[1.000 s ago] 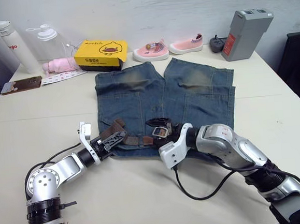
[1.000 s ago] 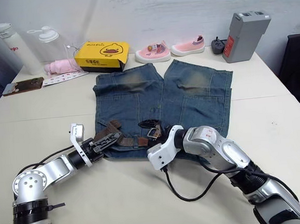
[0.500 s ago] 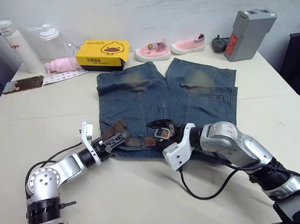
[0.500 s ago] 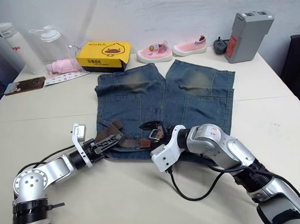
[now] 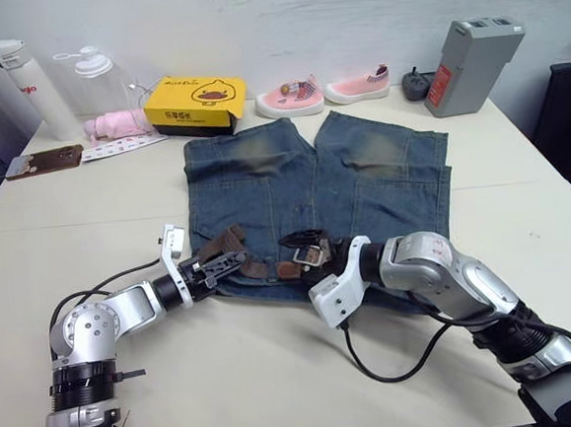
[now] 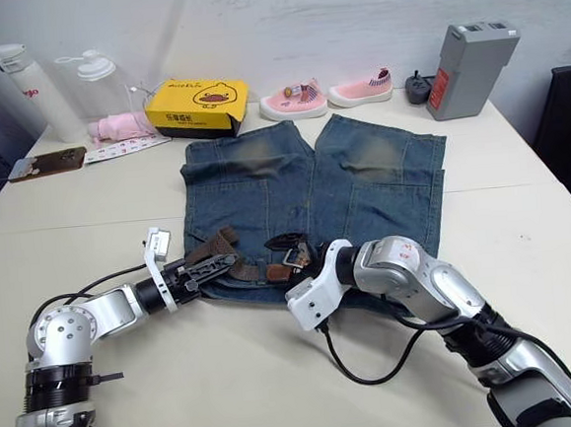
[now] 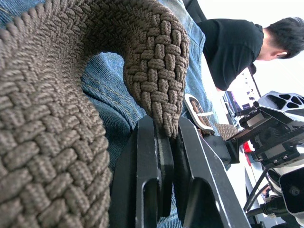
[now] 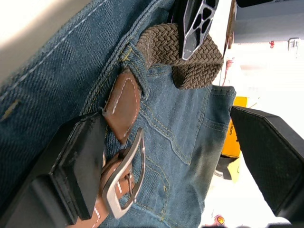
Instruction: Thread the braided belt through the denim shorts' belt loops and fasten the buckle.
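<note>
My left fingers (image 7: 156,156) are clenched on the belt (image 7: 95,80), pinching a raised loop of the woven strap between both pads. In the head view the left gripper (image 5: 222,267) sits at the waistband, on the robot's left side of the shorts (image 5: 313,187), with the strap humping up just beyond it. My right fingers (image 8: 78,166) are spread apart, one beside the buckle (image 8: 124,178) and the brown leather tab, the other well off to the far side; they grip nothing. The right gripper (image 5: 321,258) sits near the middle of the waistband. The buckle lies flat on the denim there, frame showing silver, prong not clear. The belt runs along the waistband between the two grippers; I can't tell which loops it passes through. The shorts lie flat on the desk (image 5: 78,220), legs pointing away from me. Behind them: a yellow box (image 5: 195,99), pink shoes (image 5: 323,92), a grey box (image 5: 474,62), two bottles (image 5: 58,83). A person (image 7: 237,47) in black shows in the left wrist view.
</note>
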Controlling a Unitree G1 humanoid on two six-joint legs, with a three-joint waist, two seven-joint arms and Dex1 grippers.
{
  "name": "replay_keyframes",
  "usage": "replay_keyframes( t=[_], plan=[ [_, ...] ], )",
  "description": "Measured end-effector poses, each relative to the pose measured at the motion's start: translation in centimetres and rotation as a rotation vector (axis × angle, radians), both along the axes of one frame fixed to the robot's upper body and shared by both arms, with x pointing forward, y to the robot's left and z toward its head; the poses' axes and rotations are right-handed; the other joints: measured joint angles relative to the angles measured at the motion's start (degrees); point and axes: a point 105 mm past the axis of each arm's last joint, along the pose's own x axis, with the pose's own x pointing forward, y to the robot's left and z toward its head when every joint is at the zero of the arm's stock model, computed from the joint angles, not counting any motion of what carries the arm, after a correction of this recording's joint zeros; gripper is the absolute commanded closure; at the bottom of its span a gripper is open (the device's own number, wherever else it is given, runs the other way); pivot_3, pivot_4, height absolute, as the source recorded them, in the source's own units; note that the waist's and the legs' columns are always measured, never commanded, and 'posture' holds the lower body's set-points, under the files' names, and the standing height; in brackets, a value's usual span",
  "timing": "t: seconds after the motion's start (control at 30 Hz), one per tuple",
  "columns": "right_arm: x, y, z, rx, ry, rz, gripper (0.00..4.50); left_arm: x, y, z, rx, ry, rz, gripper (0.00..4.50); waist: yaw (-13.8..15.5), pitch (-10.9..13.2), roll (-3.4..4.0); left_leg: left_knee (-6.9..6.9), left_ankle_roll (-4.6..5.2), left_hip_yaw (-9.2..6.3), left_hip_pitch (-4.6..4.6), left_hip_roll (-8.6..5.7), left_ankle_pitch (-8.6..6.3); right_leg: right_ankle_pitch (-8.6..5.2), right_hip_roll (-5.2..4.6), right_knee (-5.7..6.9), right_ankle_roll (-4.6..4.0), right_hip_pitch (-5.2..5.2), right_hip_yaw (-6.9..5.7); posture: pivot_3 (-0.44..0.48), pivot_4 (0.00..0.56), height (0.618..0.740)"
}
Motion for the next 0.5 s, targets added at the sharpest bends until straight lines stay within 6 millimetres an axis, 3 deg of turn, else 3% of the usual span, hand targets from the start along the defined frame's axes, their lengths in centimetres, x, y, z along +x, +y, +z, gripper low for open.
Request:
replay_keyframes(
  t=[0.03, 0.17, 0.37, 0.5],
  plan=[
    [0.0, 0.0, 0.0, 0.000, -0.001, 0.001, 0.03, 0.0, 0.0, 0.0, -0.001, 0.001, 0.000, 4.50, 0.0, 0.0, 0.00, 0.00, 0.00, 0.00, 0.00, 0.00, 0.00, 0.00, 0.00, 0.01, 0.00, 0.00, 0.00, 0.000, 0.150, 0.624],
    [0.0, 0.1, -0.5, -0.017, 0.000, 0.019, 1.15, 0.0, 0.1, 0.0, -0.008, 0.003, 0.008, 4.50, 0.0, -0.1, -0.03, 0.00, -0.01, 0.00, 0.00, 0.01, 0.00, 0.00, 0.00, 0.03, 0.00, 0.00, 0.00, 0.000, 0.150, 0.624],
    [-0.3, 0.0, -2.2, -0.063, 0.056, 0.021, 4.42, 0.0, 0.2, 0.1, -0.022, 0.003, 0.018, 4.50, -0.1, 0.0, 0.05, 0.00, -0.02, -0.01, -0.01, 0.02, 0.01, 0.00, 0.01, 0.05, 0.01, -0.03, -0.01, 0.000, 0.150, 0.624],
    [-0.3, -0.1, -2.3, -0.065, 0.056, 0.021, 4.47, 0.0, 0.1, 0.1, -0.028, 0.003, 0.021, 4.50, -0.1, 0.0, 0.06, 0.00, -0.02, 0.00, -0.01, 0.02, 0.01, 0.00, 0.01, 0.04, 0.01, -0.03, 0.00, 0.000, 0.150, 0.624]
  ],
)
